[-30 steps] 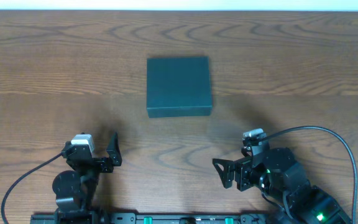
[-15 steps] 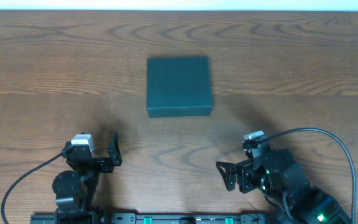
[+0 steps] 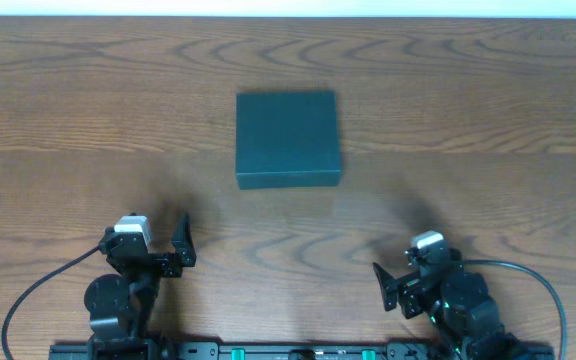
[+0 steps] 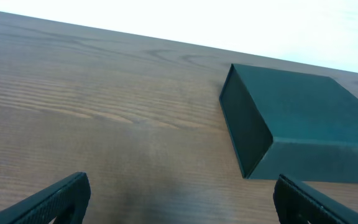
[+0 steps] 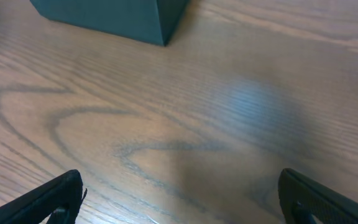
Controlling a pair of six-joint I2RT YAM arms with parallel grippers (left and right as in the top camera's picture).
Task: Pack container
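The container [image 3: 288, 138] is a dark teal square box, lid closed, lying flat on the wooden table at centre back. In the left wrist view the container [image 4: 297, 124] sits ahead and to the right; in the right wrist view only a corner of the container [image 5: 114, 15] shows at the top left. My left gripper [image 3: 156, 242] rests near the front edge, left of the box, open with bare wood between its fingers [image 4: 61, 196]. My right gripper [image 3: 413, 285] is low at the front right, also open and holding nothing, its fingers [image 5: 55, 199] wide apart.
Brown wood-grain table [image 3: 488, 110] spreads on all sides of the box. A mounting rail [image 3: 288, 350] runs along the front edge between the two arm bases. A black cable [image 3: 558, 300] loops beside the right arm.
The right arm has pulled back toward the front edge and shifted right, its cable loop folding in. The left arm and the container have not moved.
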